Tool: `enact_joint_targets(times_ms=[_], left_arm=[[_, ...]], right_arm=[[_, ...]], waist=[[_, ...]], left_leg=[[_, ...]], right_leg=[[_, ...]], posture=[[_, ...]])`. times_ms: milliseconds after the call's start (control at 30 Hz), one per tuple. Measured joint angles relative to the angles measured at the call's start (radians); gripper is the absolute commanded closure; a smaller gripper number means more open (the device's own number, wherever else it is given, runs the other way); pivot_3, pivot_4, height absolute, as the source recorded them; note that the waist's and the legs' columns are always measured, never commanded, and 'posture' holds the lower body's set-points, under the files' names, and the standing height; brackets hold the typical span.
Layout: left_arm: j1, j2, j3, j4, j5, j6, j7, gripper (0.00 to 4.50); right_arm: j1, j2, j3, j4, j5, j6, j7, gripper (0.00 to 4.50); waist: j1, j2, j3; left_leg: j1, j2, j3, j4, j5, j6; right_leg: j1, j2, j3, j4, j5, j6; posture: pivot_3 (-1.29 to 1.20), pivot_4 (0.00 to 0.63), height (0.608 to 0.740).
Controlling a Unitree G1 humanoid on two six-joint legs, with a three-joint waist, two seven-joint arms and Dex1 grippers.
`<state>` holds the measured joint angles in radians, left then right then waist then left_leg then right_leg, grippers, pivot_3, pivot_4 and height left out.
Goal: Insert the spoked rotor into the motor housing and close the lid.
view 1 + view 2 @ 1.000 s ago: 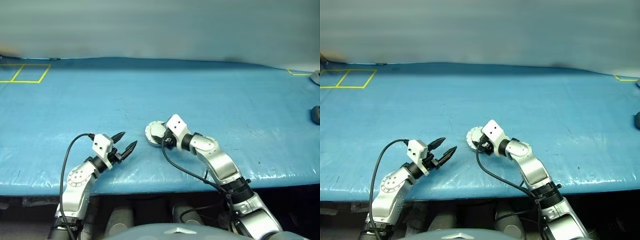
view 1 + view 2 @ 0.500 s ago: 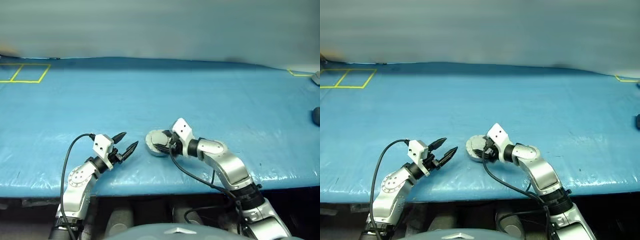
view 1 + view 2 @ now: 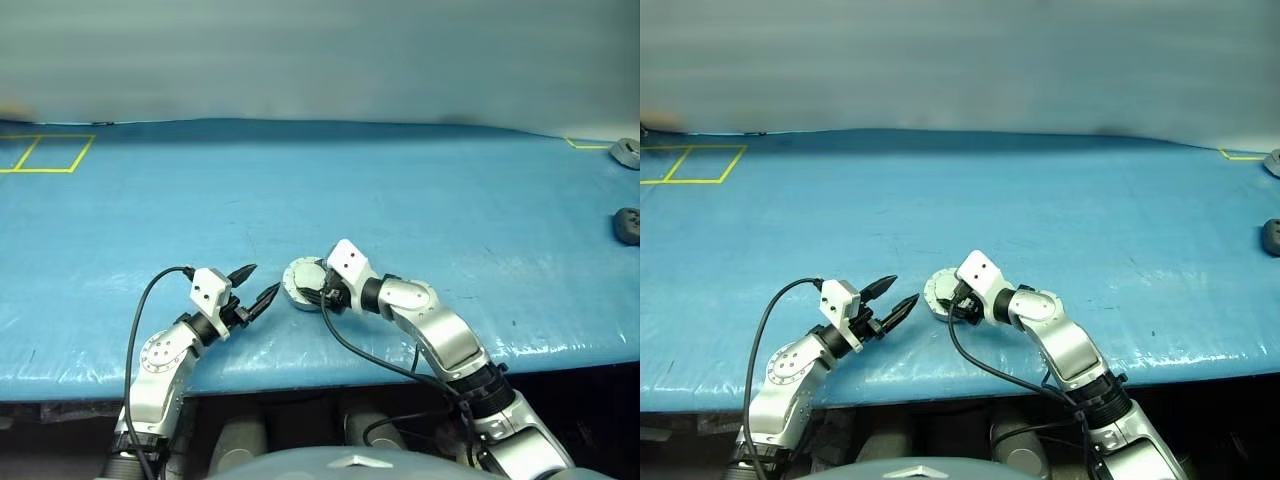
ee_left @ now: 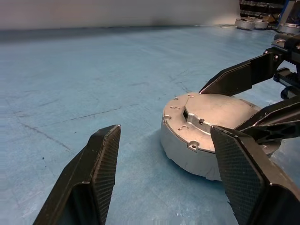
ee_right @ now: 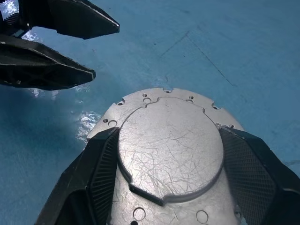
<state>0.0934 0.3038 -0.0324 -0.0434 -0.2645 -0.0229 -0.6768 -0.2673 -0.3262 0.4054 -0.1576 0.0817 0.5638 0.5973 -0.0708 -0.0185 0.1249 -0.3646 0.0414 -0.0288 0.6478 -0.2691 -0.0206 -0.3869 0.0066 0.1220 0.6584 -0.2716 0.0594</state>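
The motor housing [image 3: 300, 283] lies flat on the blue table near the front edge, a round silver-grey puck. The lid [image 5: 168, 145] sits down on top of it, its plain scratched outer face up. The spoked rotor is hidden. My right gripper [image 5: 168, 131] reaches in from the right and grips the lid on top of the housing, one black finger [image 5: 98, 173] against each side, shut on it. My left gripper [image 3: 262, 280] hangs just left of the housing, pointing at it, open and empty; in the left wrist view the housing [image 4: 206, 136] lies just beyond its fingertips.
Yellow tape squares [image 3: 50, 152] mark the far left of the table. Two dark grey objects [image 3: 627, 225] lie at the far right edge. The table's front edge [image 3: 330, 375] runs close below both grippers. Open blue surface stretches behind the housing.
My right gripper has drawn the housing slightly nearer the front edge and closer to my left gripper. The left arm has moved slightly toward the housing. The view has shifted a little.
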Motion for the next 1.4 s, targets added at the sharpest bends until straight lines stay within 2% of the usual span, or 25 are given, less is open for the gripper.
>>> enact_joint_targets(times_ms=[200,300,433,633,767,967,1067,1400], left_arm=[[-0.080,0.001,-0.021,-0.001,-0.002,0.042,-0.003,1.19],[-0.109,-0.011,-0.041,-0.001,-0.004,0.044,-0.011,1.75],[-0.142,-0.029,-0.083,0.018,0.011,0.045,-0.020,3.10],[-0.186,-0.028,-0.131,0.097,0.060,0.060,-0.024,3.10],[-0.209,-0.036,-0.159,0.116,0.088,0.049,-0.028,3.99],[-0.238,-0.020,-0.183,0.146,0.130,0.017,-0.040,3.99],[-0.241,-0.019,-0.187,0.159,0.144,-0.004,-0.036,4.47],[-0.208,-0.024,-0.173,0.159,0.135,-0.013,-0.021,4.47]], right_arm=[[0.003,-0.004,0.008,-0.003,0.000,-0.012,0.010,1.48],[0.003,-0.002,0.009,-0.004,0.003,-0.014,0.011,1.48],[0.004,-0.003,0.007,-0.004,0.003,-0.014,0.009,1.48],[0.011,-0.003,-0.001,-0.007,0.003,-0.014,0.009,1.48],[0.014,-0.003,-0.003,-0.009,0.003,-0.014,0.007,1.48],[0.018,-0.003,-0.003,-0.010,0.003,-0.014,0.004,1.48],[0.021,-0.003,-0.002,-0.010,0.003,-0.016,-0.003,1.48],[0.029,-0.003,0.000,-0.010,0.003,-0.030,-0.012,1.48]], waist=[[0.002,-0.005,-0.002],[0.000,-0.005,-0.003],[0.001,-0.002,-0.003],[0.002,-0.003,-0.003],[0.003,-0.002,-0.003],[0.003,-0.002,-0.004],[0.003,-0.001,-0.004],[0.004,-0.001,-0.005]], left_leg=[[0.000,0.000,0.002,-0.001,0.000,-0.001],[0.000,0.000,0.002,-0.003,-0.001,-0.001],[0.000,0.000,0.002,-0.003,-0.001,-0.001],[0.000,0.000,0.002,-0.002,-0.001,-0.001],[0.000,0.000,0.001,-0.003,-0.001,-0.001],[0.000,0.000,0.001,-0.003,-0.001,-0.001],[0.003,0.000,0.001,-0.003,-0.001,-0.001],[0.003,0.001,-0.002,-0.005,-0.001,-0.001]], right_leg=[[0.000,0.002,0.000,0.000,0.000,0.000],[-0.001,0.002,0.000,0.000,0.000,0.000],[0.000,0.003,0.000,0.000,0.000,0.000],[0.000,0.003,0.000,-0.001,0.000,0.000],[0.000,0.003,0.000,-0.001,0.000,0.000],[0.000,0.003,0.000,-0.001,0.000,0.000],[0.003,0.002,0.000,-0.002,0.000,0.000],[0.004,0.002,-0.001,-0.006,0.000,0.000]], posture=[[0.00,0.150,0.740],[0.00,0.150,0.740],[0.00,0.150,0.740],[0.00,0.150,0.740],[0.00,0.150,0.740],[0.00,0.150,0.740],[0.00,0.150,0.740],[0.00,0.150,0.740]])
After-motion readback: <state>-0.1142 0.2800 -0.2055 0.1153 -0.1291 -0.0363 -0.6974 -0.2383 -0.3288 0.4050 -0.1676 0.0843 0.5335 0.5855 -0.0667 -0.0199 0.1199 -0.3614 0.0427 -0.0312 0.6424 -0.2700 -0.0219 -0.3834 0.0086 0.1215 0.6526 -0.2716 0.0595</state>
